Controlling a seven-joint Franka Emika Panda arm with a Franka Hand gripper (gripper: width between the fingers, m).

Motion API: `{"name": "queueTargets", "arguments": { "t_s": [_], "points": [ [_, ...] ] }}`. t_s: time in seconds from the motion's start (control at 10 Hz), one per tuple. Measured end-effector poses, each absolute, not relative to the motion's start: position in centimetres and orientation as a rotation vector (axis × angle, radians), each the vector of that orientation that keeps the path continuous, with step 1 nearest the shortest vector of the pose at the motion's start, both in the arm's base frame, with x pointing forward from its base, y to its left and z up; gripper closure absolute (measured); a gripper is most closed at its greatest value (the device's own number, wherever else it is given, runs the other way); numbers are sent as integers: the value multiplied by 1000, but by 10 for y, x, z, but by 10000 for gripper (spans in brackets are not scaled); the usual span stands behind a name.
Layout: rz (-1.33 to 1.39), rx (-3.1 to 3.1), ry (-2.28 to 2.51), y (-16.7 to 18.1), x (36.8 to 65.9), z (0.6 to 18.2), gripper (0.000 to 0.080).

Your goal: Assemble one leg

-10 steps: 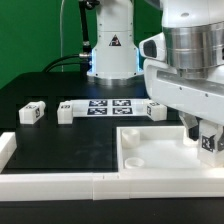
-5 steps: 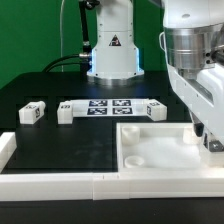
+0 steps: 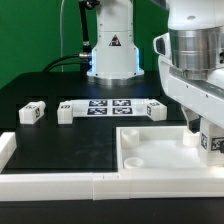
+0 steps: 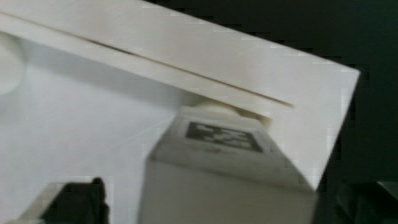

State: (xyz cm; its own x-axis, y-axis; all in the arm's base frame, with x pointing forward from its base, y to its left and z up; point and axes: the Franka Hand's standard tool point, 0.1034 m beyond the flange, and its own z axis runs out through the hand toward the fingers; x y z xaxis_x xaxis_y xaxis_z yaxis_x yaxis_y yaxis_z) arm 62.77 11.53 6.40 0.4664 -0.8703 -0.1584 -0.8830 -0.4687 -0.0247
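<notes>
A leg (image 4: 217, 150), a stubby white block with a black-and-white tag, stands at the right corner of the large white panel (image 3: 160, 152); it also shows in the exterior view (image 3: 210, 144). My gripper (image 3: 203, 138) hangs over that corner with a finger on each side of this leg. In the wrist view the gripper (image 4: 222, 205) shows dark fingers (image 4: 71, 202) with a pale gap between them and the leg, so the jaws stand open around it. Three more legs (image 3: 33, 113), (image 3: 66, 111), (image 3: 157, 110) lie on the black table.
The marker board (image 3: 110, 106) lies between the loose legs at the back. A white rail (image 3: 60, 186) runs along the table's front, with a short piece (image 3: 6, 148) at the exterior view's left. The robot base (image 3: 112, 50) stands behind.
The gripper swung toward the exterior view's right half a second ago and has come back to about where it was a second ago. The loose legs have not moved.
</notes>
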Motion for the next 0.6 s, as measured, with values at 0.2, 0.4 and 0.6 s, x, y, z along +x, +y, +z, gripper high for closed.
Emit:
{"name": "queueTargets", "arguments": {
  "t_s": [0.2, 0.4, 0.6],
  "points": [
    [169, -2755, 1240, 119, 622, 65, 150],
    [151, -2875, 896, 120, 620, 63, 150],
    [133, -2953, 530, 127, 618, 64, 150]
  ]
}}
